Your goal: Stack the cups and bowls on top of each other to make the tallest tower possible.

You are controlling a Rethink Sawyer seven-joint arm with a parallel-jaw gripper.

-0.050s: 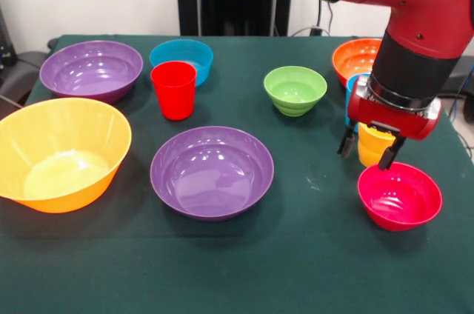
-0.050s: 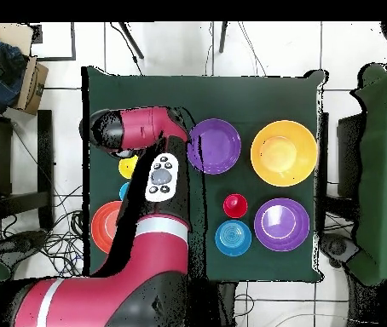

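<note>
Nothing is stacked yet, as far as I can see; every bowl and cup sits on its own on the green table (image 1: pixel 296 255), so the whole tower is left to build.

The gripper (image 1: pixel 368 152) hangs low at the table's right side in the front view, its two dark fingers spread apart and holding nothing. They hang in front of the yellow cup (image 1: pixel 372 145), which stands upright just behind the pink bowl (image 1: pixel 399 195). A light blue cup (image 1: pixel 351 92) peeks out from behind the arm (image 1: pixel 415 47), beside the orange bowl (image 1: pixel 354 58); most of it is hidden.

The rest is scattered well apart. The big yellow bowl (image 1: pixel 61 152) sits at the left front, one purple bowl (image 1: pixel 212 172) in the middle front, the other purple bowl (image 1: pixel 91 69) at the left rear. The blue bowl (image 1: pixel 181 57) stands behind the red cup (image 1: pixel 174 89), the two looking close together or touching. The green bowl (image 1: pixel 295 89) is alone, right of centre.

From overhead the arm covers the yellow cup's corner, so only slivers of yellow and orange show there.

My guess is that the robot is lining up to grasp the pink bowl, the first pick of many.
</note>
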